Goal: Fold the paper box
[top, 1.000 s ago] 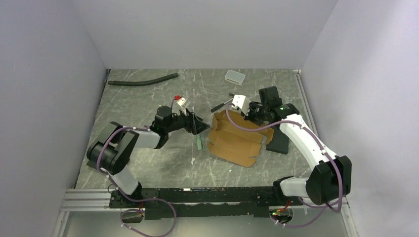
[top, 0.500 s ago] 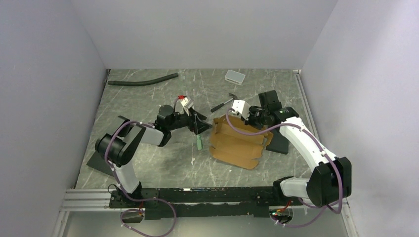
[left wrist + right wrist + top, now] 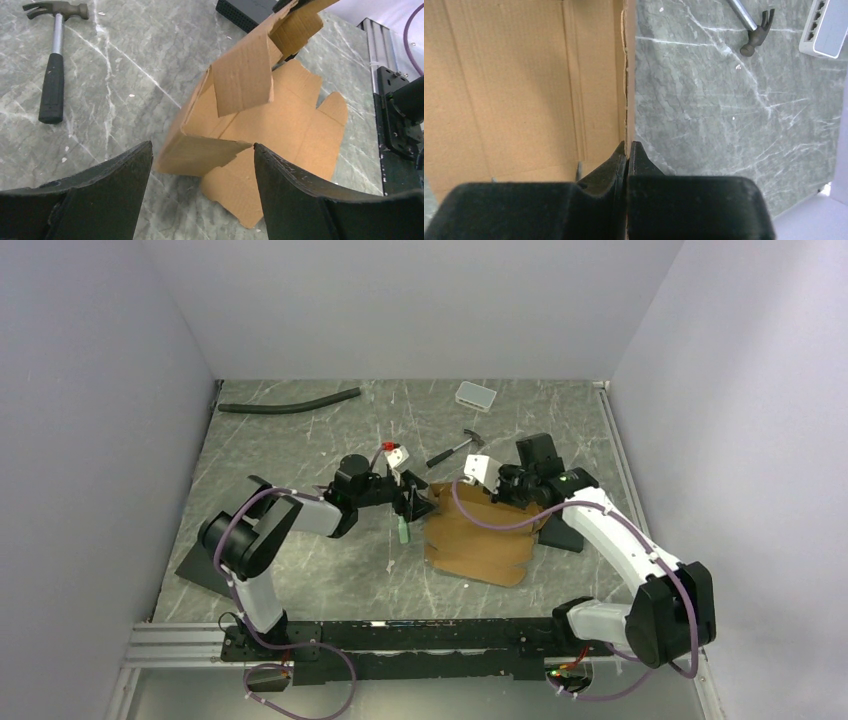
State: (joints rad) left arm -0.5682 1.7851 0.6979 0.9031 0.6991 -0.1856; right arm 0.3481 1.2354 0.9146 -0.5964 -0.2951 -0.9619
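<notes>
Left hand [image 3: 414, 503] hangs low over the middle of the desk [image 3: 300, 450], its fingers [image 3: 115, 180] spread wide and gripping nothing, pointing right at the paper box [image 3: 480, 540]. A small green item [image 3: 402, 530] lies on the desk just nearward of its tip. The box's left end sits directly in front of those released fingers. A short end flap [image 3: 200, 155] is bent up there and, in the wrist view, shows in the gap between them; I cannot tell whether it touches either one.

The box lies right of the desk's centre, closer to the right edge than the left. Most of the brown sheet is flat, and its creases and long axis run roughly side to side, slightly slanted against the far edge. Its far long panel [image 3: 245, 75] is lifted off the desk and stands tilted. The right hand [image 3: 503, 483] is clenched on that panel's edge, the cardboard pinched between its closed fingers [image 3: 644, 167].

Toward the far edge lie a hammer [image 3: 455, 450] and a white-grey tray [image 3: 475, 394]. A black slab [image 3: 568, 532] lies at the box's right end.
</notes>
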